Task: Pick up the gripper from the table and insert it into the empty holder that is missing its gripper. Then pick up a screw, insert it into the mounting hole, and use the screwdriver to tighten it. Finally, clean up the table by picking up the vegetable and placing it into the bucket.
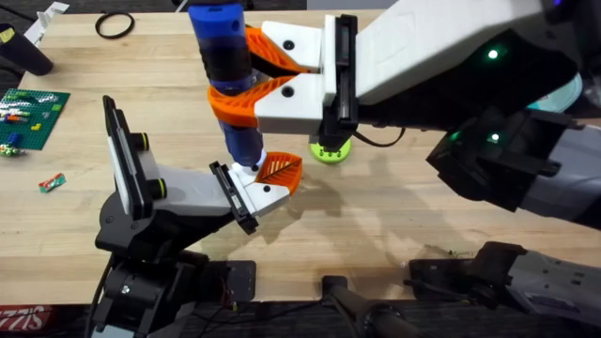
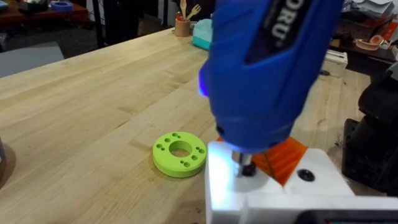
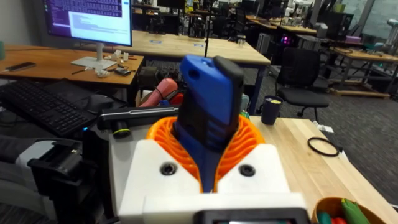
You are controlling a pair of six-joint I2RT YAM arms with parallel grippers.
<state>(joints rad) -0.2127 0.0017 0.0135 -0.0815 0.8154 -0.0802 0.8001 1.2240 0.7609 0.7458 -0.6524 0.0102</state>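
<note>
Wood table, plastic parts, one glossy blue tool

The table (image 1: 423, 202) is pale wood with a visible grain and a dull, smooth finish. The screwdriver (image 1: 225, 66) looks like shiny blue plastic with a ribbed dark band, tipped by a small dark metal bit. The right pincer (image 1: 246, 75) has orange ribbed pads of matt plastic on smooth white plastic blocks. The holder (image 1: 255, 195) is smooth white plastic with a matt black plate, and the gripper (image 1: 280, 170) seated in it is matt orange with raised veins. The lime-green disc (image 2: 180, 154) looks like matt plastic.
</note>
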